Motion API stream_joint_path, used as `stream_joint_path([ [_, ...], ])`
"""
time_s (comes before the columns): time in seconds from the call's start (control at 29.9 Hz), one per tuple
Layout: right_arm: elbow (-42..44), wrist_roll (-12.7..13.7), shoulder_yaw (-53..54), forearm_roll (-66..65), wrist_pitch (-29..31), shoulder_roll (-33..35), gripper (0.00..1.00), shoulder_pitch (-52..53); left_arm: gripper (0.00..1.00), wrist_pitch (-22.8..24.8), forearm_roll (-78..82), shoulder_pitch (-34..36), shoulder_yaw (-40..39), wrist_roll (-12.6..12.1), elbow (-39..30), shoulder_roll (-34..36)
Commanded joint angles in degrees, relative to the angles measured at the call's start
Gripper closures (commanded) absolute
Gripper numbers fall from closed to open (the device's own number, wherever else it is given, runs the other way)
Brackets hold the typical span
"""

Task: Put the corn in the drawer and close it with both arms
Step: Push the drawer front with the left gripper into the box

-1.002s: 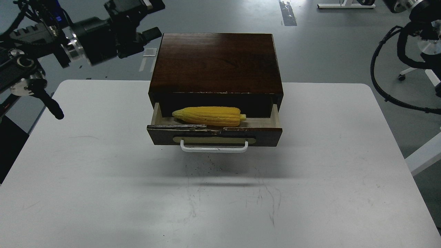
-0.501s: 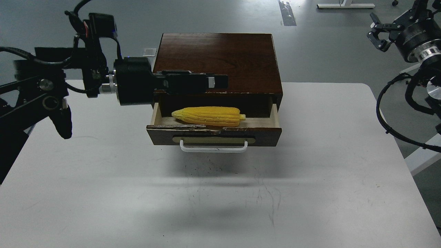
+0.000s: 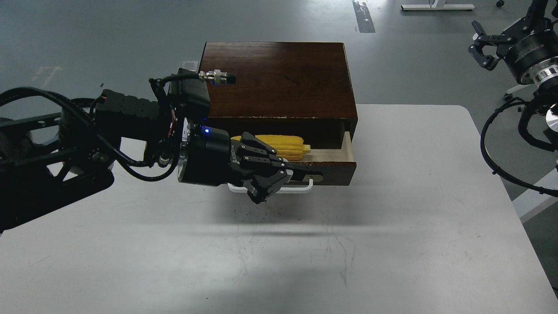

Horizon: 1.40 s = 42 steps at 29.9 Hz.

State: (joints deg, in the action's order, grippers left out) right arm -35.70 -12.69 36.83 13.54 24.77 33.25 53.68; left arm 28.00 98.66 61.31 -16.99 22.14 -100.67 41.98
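Note:
The yellow corn (image 3: pixel 285 146) lies inside the open drawer (image 3: pixel 335 172) of the dark brown cabinet (image 3: pixel 279 78); its left end is hidden behind my left arm. My left gripper (image 3: pixel 281 182) is right in front of the drawer's front, over the left half of the white handle (image 3: pixel 307 187). Its fingers are closed, and I cannot tell whether they touch the handle. My right gripper (image 3: pixel 480 46) is open and empty, high at the far right, off the table and well away from the cabinet.
The white table (image 3: pixel 392 244) carries the cabinet at its far middle. The right arm's black cables (image 3: pixel 501 144) hang beside the table's right edge. Grey floor lies beyond the table.
My left arm has swung down and forward, from beside the cabinet's top to in front of the drawer's handle. The right gripper has moved down and sideways. The corn and drawer have not moved.

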Motion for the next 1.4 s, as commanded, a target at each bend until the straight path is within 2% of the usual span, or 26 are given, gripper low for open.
stream_joint_path([
  [0.0, 0.1, 0.0, 0.3, 0.0, 0.6, 0.1, 0.0, -1.6, 1.0, 0.0, 3.0, -0.1, 3.6, -0.1, -0.2, 0.1],
  [0.23, 1.5, -0.4, 0.2, 0.1, 0.8, -1.0, 0.0, -3.4, 1.0, 0.0, 15.8, 0.4, 8.5, -0.2, 1.4, -1.0],
  [0.43, 1.5, -0.4, 0.3, 0.0, 0.9, -1.0, 0.0, -3.7, 1.0, 0.0, 23.9, 0.2, 8.9, -0.3, 2.6, -1.5],
  [0.6, 1.5, -0.4, 0.3, 0.1, 0.8, -1.0, 0.0, -3.6, 1.0, 0.0, 25.0, -1.8, 9.0, -0.5, 4.1, -2.0],
  [1.37, 1.5, -0.4, 1.2, 0.1, 0.8, -0.9, 0.0, -3.6, 1.0, 0.0, 26.3, -1.1, 8.8, -1.1, 7.2, -2.1],
])
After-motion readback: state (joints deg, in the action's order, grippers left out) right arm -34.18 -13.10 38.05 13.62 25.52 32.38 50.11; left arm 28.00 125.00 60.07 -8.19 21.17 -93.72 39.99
